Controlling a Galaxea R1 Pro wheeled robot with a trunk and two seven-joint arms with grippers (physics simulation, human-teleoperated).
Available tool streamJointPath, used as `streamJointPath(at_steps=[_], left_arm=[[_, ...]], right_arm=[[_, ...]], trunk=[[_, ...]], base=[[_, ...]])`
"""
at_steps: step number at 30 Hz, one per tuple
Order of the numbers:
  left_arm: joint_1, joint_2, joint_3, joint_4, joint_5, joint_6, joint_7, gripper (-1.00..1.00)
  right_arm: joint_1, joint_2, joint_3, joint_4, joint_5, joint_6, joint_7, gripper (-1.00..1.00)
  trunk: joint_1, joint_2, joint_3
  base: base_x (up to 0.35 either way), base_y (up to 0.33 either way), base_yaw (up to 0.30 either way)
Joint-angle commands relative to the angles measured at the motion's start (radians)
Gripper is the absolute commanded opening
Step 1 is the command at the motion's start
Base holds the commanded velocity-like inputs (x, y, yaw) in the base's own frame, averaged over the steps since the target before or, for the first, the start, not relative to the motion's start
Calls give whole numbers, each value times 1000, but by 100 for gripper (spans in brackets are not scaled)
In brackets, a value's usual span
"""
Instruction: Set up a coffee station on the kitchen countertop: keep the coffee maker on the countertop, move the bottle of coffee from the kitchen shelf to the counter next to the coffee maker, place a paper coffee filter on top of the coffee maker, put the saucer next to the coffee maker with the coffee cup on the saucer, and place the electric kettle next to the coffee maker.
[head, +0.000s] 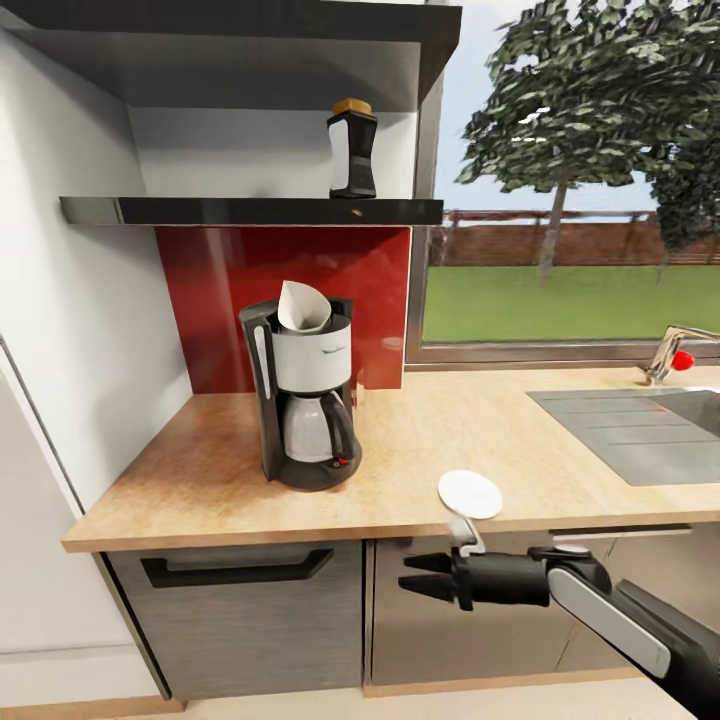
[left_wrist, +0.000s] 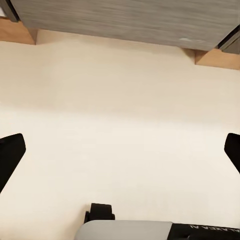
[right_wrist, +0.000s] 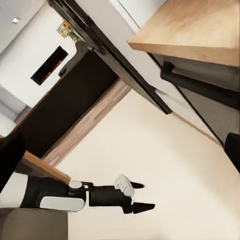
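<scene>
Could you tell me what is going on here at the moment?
A robot is setting up a coffee station. The coffee maker stands on the kitchen countertop with the paper coffee filter on top, and the saucer lies near the front edge. The bottle of coffee is on the kitchen shelf. The right gripper is open and empty in front of the cabinets.

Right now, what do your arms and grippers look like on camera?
The right gripper has two black tapered fingers on a black cylindrical wrist, with a small pale bracket on top. The right forearm is black with a light grey panel. The left gripper matches: black fingers, white block, grey-white panel behind.
</scene>
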Motion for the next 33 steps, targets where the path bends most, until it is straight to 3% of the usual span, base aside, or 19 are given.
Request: streamJointPath(at_steps=[1, 4, 5, 7, 8, 9, 11, 13, 17, 20, 23, 27, 28, 31, 33], left_arm=[[0, -1, 7, -1, 2, 1, -10, 100], [0, -1, 7, -1, 2, 1, -11, 100], [0, 0, 7, -1, 2, 1, -11, 100], [0, -1, 7, -1, 2, 2, -12, 100], [0, -1, 7, -1, 2, 2, -12, 100], [0, 0, 7, -1, 2, 2, -12, 100], [0, 0, 7, -1, 2, 2, -12, 100], [0, 0, 8, -1, 2, 2, -13, 100], [0, 0, 8, -1, 2, 2, -12, 100], [0, -1, 9, -1, 2, 2, -12, 100], [0, -1, 9, -1, 2, 2, -12, 100], [0, -1, 9, -1, 2, 2, -12, 100], [0, -2, 11, -1, 2, 2, -11, 100], [0, -1, 12, -1, 2, 2, -11, 100], [0, -2, 12, -1, 2, 2, -11, 100]], right_arm=[[2, -2, 2, 17, -11, 7, 6, 100], [24, -11, 2, 118, -9, -15, 63, 100], [44, -34, 7, 337, -9, -121, 189, 100], [64, -40, 9, 445, -3, -153, 248, 100], [87, -44, 10, 558, 13, -195, 317, 100], [97, -45, 11, 612, 25, -220, 354, 100], [123, -49, 12, 837, 73, -338, 502, 100], [133, -48, 12, 1084, 96, -449, 618, 100], [139, -47, 10, 1298, 106, -526, 681, 100], [149, -49, 9, 1359, 110, -556, 682, 100], [165, -49, 8, 1379, 110, -566, 621, 100], [179, -51, 4, 1395, 106, -569, 468, 100], [184, -52, 3, 1400, 85, -569, 314, 100], [186, -53, 1, 1402, 72, -569, 205, 100], [186, -53, 1, 1402, 70, -569, 184, 100]], trunk=[[0, -1, -1], [0, -1, -1], [0, -1, -1], [0, -1, -1], [0, -1, -1], [0, -1, -1], [0, -1, -1], [0, -1, -1], [0, -1, -1], [0, -1, -1], [0, -1, -1], [0, -1, -1], [0, -1, -1], [0, -1, -1], [0, -1, -1]], base=[[-8, -3, 0], [-5, -2, 0], [0, 0, 0], [0, 0, 0], [0, 0, 0], [0, 0, 0], [0, 0, 0], [0, 0, 0], [0, 0, 0], [0, 0, 0], [0, 0, 0], [0, 0, 0], [0, 0, 0], [0, 0, 0], [0, 0, 0]])
